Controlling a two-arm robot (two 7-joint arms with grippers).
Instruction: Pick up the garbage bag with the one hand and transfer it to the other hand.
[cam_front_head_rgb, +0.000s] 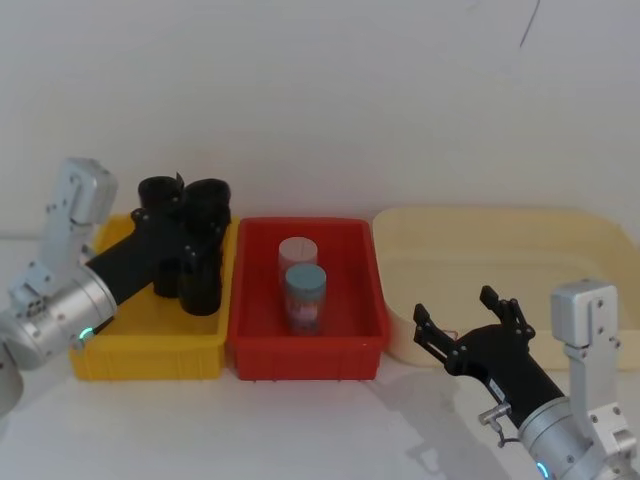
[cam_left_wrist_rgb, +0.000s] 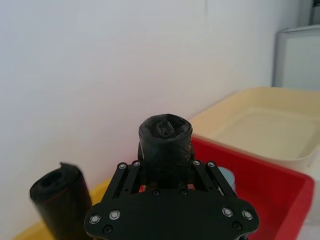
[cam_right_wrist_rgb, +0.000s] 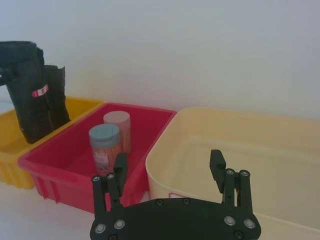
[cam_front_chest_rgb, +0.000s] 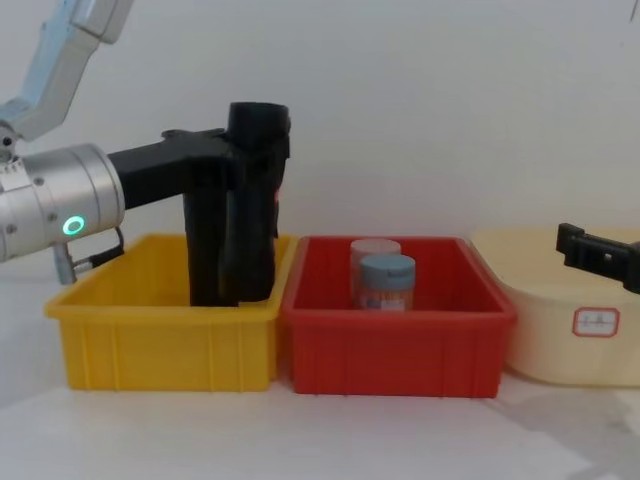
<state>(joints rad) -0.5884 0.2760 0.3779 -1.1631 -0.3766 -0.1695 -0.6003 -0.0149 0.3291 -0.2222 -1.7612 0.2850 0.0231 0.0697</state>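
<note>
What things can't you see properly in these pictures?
Bottom of the bag roll that the left hand grips: chest view, the yellow bin wall hides it.
Right hand, open beside the cream tub: chest view, the edge cuts it off.
Label on the front jar: head view, too small to read.

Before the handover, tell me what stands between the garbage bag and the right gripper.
At bin height, the red bin and its two jars lie between the garbage bag, held in the left gripper, and the open right gripper. Above the bin rims nothing visible blocks the way.
</note>
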